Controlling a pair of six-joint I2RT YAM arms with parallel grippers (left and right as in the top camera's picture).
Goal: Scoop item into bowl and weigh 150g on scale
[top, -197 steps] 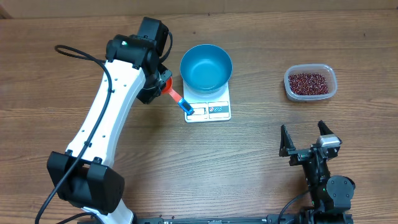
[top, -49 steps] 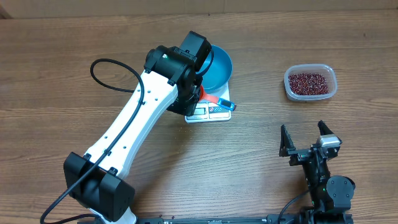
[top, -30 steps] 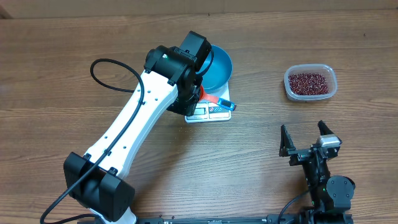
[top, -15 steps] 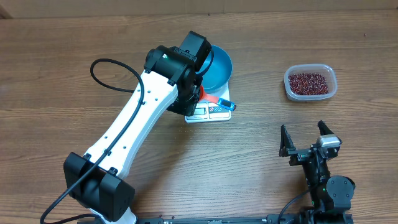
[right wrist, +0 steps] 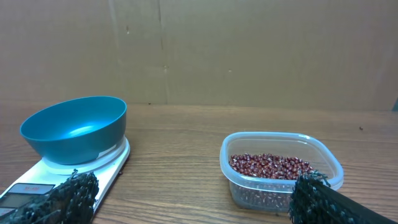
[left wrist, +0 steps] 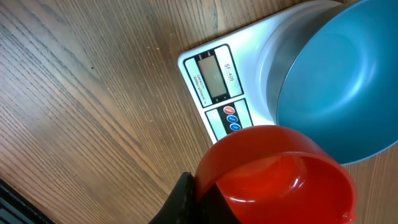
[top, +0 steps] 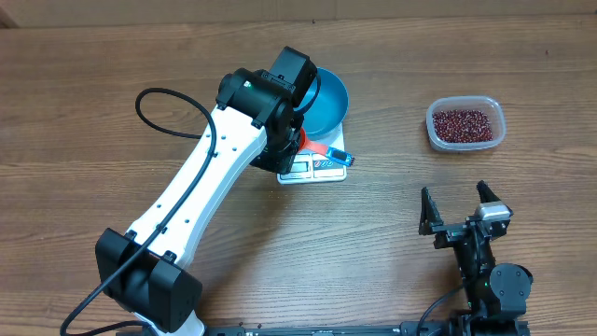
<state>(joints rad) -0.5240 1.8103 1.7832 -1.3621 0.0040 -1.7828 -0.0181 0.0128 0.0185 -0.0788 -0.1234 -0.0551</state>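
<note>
Overhead, our left gripper (top: pixel 298 141) pinches the scoop (top: pixel 321 150) above the scale (top: pixel 322 170); right gripper (top: pixel 459 207) spread; beans (top: pixel 464 124) far off in their tub (top: pixel 431 122). Left wrist: we risk the empty scoop bumping the buttons (left wrist: pixel 231 119). Right wrist: bowl (right wrist: pixel 74 127) sits on scale.

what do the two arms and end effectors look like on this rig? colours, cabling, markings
Left arm: long white shells with black joint housings, a small green light on one joint, a black cable looping loose beside it. Right arm: compact, mostly black, with a silver-grey block behind the right end effector. Its fingers are black with a rough, nubbly surface. No readable markings.
</note>
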